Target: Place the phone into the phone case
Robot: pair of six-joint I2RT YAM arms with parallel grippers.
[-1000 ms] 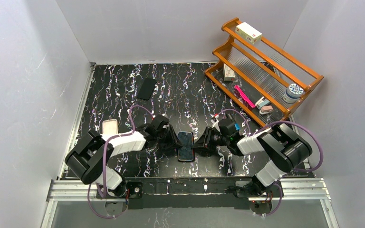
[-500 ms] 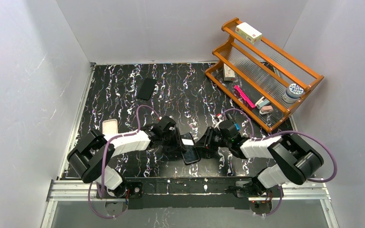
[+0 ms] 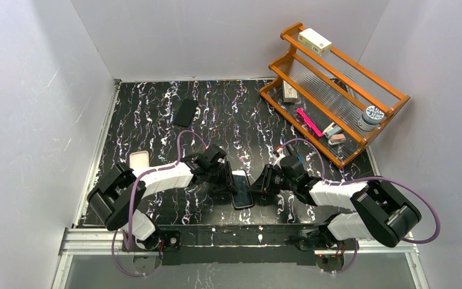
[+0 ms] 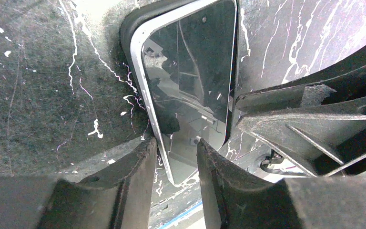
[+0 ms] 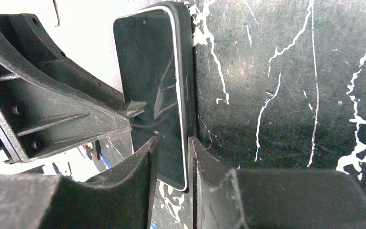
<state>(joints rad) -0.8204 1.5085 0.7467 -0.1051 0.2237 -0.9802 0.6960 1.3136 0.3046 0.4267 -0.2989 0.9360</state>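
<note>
- Evidently the seating step is in hand: near the counter's (image 3: 156, 114) front edge, the phone lies between both arms.
- Right pincer (image 5: 174, 140) pinches the phone's cased edge.
- Left pincer (image 4: 177, 145) straddles the opposite edge, partly open; whether it grips, I cannot tell.
- Phone case (image 5: 187, 47) wraps one side.
- Phone (image 3: 240, 189) seems not flush; next, press the bare rim down evenly.

Bright even light, reflections on phone (image 4: 190, 71)
</note>
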